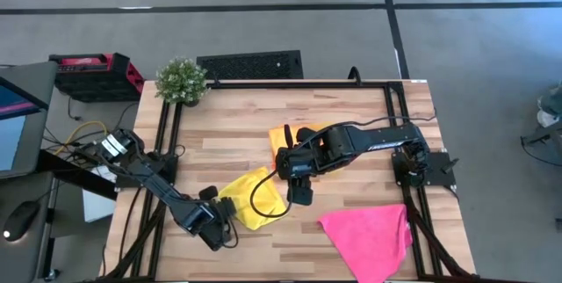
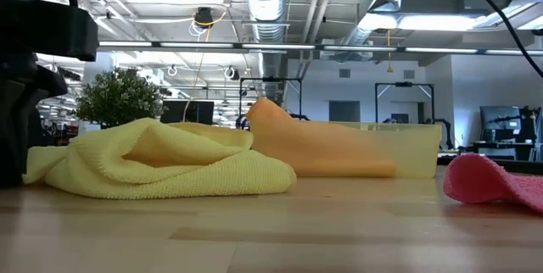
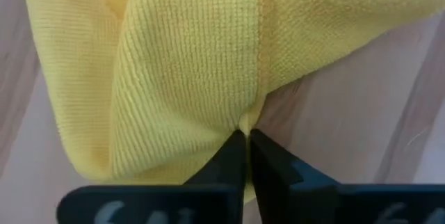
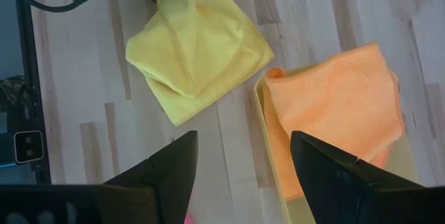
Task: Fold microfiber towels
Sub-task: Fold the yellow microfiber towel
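At the lower left of the high view, the left gripper has its fingers pinched on the edge of the crumpled bright yellow microfiber towel, which lies on the wooden surface. Farther, near the centre, the right gripper hovers with its fingers wide, holding nothing. Behind it an orange soft towel rests in the translucent yellow tray.

Two dark arms — black cables, white label on left

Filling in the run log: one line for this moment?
left gripper: shut on yellow towel edge | right gripper: open, above table
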Robot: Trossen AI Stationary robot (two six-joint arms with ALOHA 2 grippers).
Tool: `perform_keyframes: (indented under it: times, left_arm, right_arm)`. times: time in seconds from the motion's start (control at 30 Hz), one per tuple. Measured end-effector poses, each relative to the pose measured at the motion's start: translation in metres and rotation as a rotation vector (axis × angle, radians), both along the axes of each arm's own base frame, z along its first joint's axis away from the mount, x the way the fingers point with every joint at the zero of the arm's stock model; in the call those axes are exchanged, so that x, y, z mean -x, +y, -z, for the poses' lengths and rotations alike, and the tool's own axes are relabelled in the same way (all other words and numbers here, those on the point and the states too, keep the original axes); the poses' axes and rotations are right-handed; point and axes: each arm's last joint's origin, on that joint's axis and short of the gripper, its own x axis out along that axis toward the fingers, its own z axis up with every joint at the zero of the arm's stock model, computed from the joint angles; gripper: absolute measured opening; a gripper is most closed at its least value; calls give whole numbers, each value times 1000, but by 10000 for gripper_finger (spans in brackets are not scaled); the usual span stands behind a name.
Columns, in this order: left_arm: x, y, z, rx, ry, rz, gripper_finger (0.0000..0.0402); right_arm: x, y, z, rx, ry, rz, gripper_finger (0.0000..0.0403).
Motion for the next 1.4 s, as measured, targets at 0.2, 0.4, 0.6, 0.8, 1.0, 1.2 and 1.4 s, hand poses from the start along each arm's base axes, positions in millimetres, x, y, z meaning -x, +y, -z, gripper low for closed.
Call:
perform_keyframes:
  times: [0.2, 0.4, 0.6, 0.8, 1.0, 1.2, 1.4]
  left_arm:
    - [-4, 5, -14, -56, 116, 32, 2]
    - [-19, 18, -51, -151, 134, 74, 1]
    - [-41, 38, -72, -189, 94, 163, 1]
    - [-58, 63, -72, -196, 102, 173, 1]
    - [-68, 81, -72, -211, 96, 196, 0]
    - [-74, 93, -73, -227, 106, 241, 0]
    - [-79, 100, -72, -168, 110, 273, 31]
  right_arm:
    - [0, 0, 0, 0, 0, 0, 255]
    - [0, 0, 0, 0, 0, 0, 255]
    - [0, 0, 0, 0, -1, 0, 255]
    - [0, 0, 0, -1, -3, 1, 255]
    - [0, 0, 0, -1, -3, 1, 255]
    - [0, 0, 0, -1, -3, 1, 255]
    - [-1, -2, 0, -1, -3, 5, 255]
